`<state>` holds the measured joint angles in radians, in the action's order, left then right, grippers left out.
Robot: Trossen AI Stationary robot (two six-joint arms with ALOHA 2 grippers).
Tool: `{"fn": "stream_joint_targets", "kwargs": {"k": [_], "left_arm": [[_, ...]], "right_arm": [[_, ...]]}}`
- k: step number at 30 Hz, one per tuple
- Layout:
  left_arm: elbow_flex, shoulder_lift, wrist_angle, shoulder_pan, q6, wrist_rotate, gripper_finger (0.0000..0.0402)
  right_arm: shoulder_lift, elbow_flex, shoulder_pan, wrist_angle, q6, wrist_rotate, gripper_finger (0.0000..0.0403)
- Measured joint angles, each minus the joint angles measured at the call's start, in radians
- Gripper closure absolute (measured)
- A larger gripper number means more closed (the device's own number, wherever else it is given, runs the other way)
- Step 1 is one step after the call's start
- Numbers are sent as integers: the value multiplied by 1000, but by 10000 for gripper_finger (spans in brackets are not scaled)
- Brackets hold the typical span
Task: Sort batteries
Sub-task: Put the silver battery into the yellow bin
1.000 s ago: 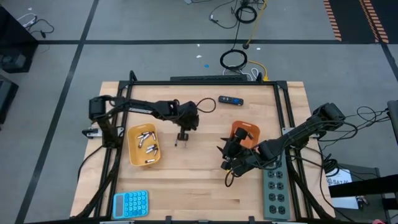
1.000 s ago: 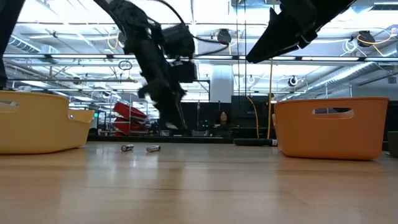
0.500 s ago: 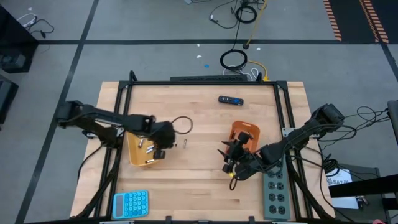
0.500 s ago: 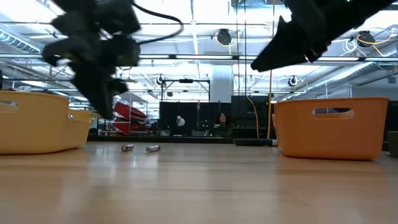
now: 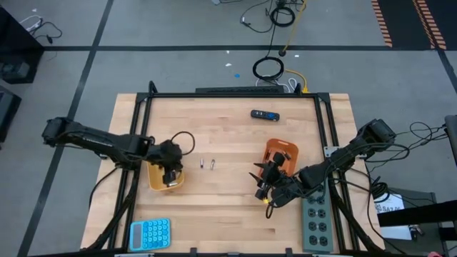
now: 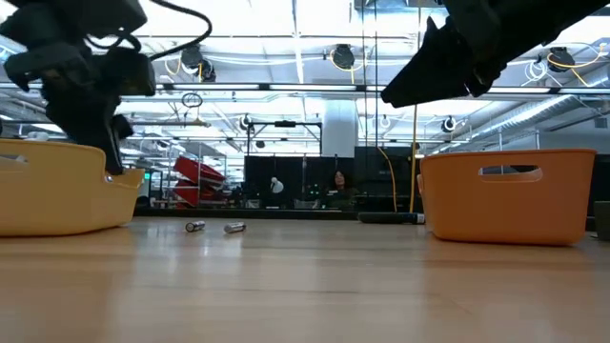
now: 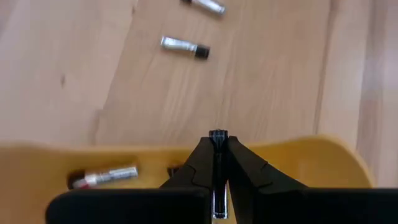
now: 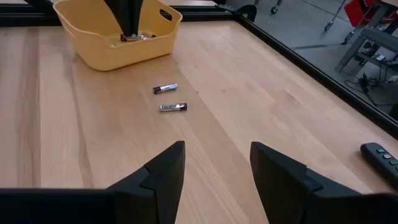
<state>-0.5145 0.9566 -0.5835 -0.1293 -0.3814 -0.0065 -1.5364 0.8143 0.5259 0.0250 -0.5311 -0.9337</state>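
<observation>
Left tool (image 7: pixel 217 163) clamped on a battery (image 7: pixel 216 138) over the yellow tray (image 7: pixel 323 155); right tool (image 8: pixel 216 167) fingers apart above the desk (image 5: pixel 228 207); no writing is legible.

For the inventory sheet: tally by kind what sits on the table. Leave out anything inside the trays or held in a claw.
Loose batteries: 2
Trays: 2, the yellow tray and the orange tray
Black-and-blue device: 1
Calculator: 1
Power strip: 1
Total: 7
</observation>
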Motion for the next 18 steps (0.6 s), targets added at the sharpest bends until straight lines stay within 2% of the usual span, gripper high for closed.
{"fn": "stream_joint_targets", "kwargs": {"k": [3, 9, 18], "left_arm": [[35, -5, 48, -5, -64, -8, 370], [40, 3, 25, -7, -183, -46, 317], [40, 3, -8, -11, -207, -63, 308]], "right_arm": [[0, 0, 0, 0, 1, 10, 229], [0, 0, 0, -5, 19, 23, 229], [0, 0, 0, -1, 23, 23, 229]]}}
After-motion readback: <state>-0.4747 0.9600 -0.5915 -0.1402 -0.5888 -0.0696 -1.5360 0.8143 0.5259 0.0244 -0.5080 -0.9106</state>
